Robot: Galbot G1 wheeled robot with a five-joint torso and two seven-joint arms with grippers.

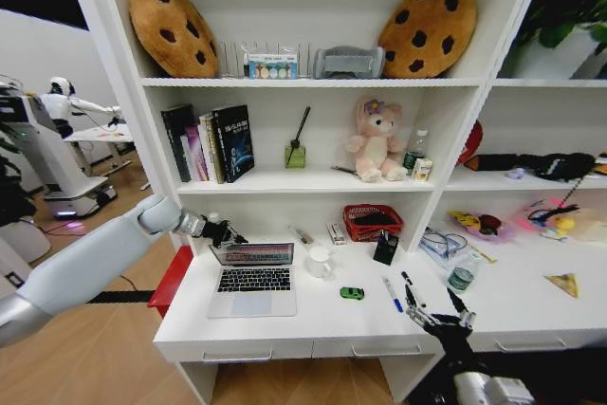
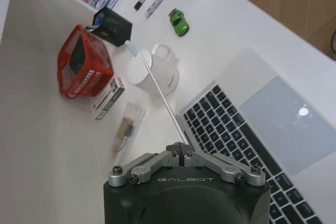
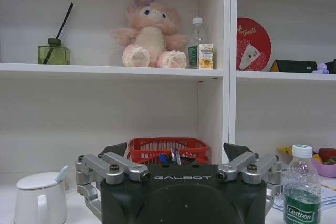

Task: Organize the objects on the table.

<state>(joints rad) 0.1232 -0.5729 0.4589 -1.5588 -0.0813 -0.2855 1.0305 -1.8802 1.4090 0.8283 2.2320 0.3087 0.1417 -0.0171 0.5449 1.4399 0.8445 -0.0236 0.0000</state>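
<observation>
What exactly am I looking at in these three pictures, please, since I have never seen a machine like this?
This is a wheeled robot with two arms, each ending in a gripper. The wide picture comes from a camera on its head, looking down at a white desk under shelves. The other two come from cameras on its wrists.

The left gripper is at the top edge of the half-open laptop, its fingers closed on the lid. The right gripper hangs open near the desk's front edge, holding nothing.

On the desk lie a white mug, a small green toy car, two pens, a red basket, a water bottle and a yellow triangular piece.
</observation>
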